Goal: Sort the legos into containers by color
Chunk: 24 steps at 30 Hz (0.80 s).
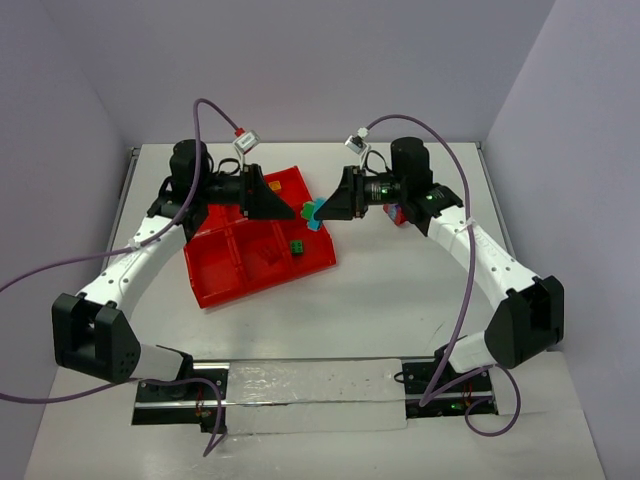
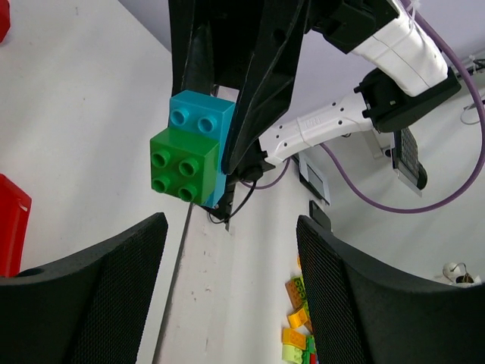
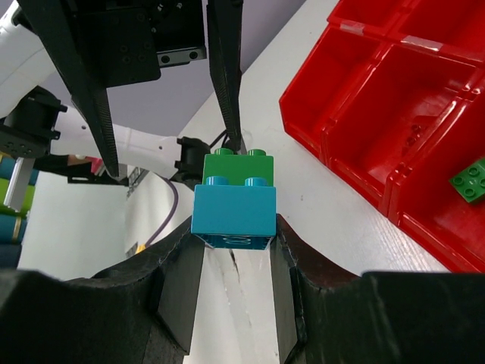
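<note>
White bench [image 1: 400,300] lay below; the right claw [image 3: 233,246] clamped the light, rigid teal brick [image 3: 233,214]. The open left claw [image 2: 227,235] should probably pinch the green brick [image 3: 239,163], at twelve o'clock, by its flat sides.

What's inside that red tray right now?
One green brick lies in a near compartment of the red tray; a small orange piece sits in a far one. The left arm covers part of the far row.

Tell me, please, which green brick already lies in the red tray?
The loose green brick in a tray compartment; the other green brick is stuck to the teal brick held by the right pincer.
</note>
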{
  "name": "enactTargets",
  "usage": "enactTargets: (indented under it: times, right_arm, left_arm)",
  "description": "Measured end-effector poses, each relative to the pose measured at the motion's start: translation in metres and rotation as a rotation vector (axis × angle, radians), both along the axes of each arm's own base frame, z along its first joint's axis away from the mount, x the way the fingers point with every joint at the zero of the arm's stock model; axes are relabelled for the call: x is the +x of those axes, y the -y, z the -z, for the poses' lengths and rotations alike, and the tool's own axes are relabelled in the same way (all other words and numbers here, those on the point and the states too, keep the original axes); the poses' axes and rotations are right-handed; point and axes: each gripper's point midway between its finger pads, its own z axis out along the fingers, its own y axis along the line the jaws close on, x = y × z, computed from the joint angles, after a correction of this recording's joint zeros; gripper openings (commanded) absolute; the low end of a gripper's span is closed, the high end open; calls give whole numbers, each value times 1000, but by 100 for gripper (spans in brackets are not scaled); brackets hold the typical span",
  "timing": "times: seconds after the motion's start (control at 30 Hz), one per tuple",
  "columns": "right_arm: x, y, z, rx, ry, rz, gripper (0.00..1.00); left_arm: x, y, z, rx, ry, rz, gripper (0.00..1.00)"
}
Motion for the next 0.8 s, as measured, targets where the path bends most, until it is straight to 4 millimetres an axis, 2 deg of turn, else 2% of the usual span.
enactTargets:
  times: [0.2,0.5,0.8]
  right_arm:
    - [-5,-2,-1,2,1,-22,0]
    - [-15,-10,-12,9,36,-71,0]
    - [-21,-13,-14,11,44,-96,0]
  left_arm:
    - [-3,4,0,1,3,15,77]
    - [8,11,7,9,-21,23,77]
    - [7,14,4,2,-15,34,70]
